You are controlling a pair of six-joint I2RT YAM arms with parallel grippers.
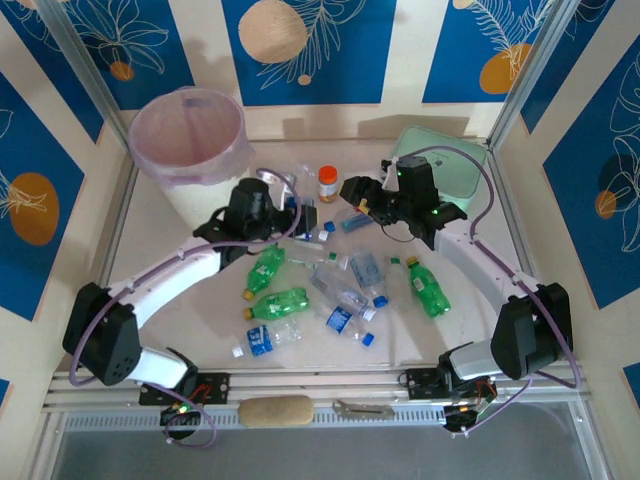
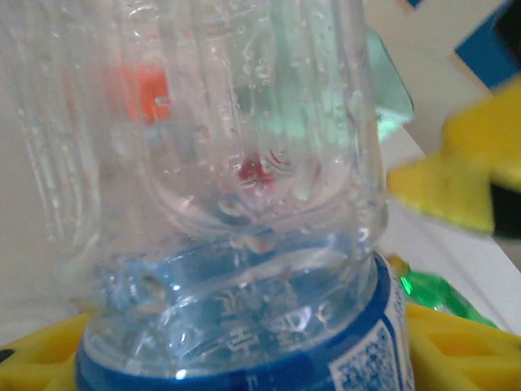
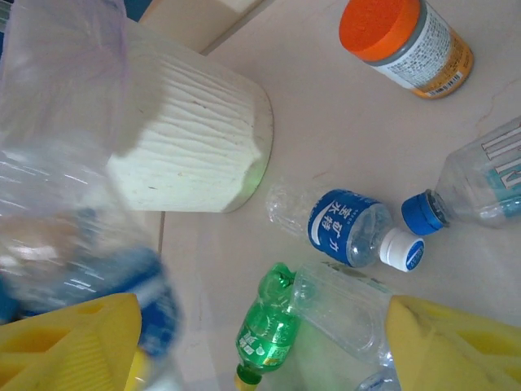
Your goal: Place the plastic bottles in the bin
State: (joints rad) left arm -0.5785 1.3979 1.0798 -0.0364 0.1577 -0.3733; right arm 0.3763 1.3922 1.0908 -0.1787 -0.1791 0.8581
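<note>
While left pincer grips bottle, orange-capped jar stands near bin.

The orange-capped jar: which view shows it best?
Right wrist: the jar is close and sharp, cap and label plain. Top external shows it small and upright. Left wrist gives an orange blur behind a clear bottle, perhaps the jar.
</note>
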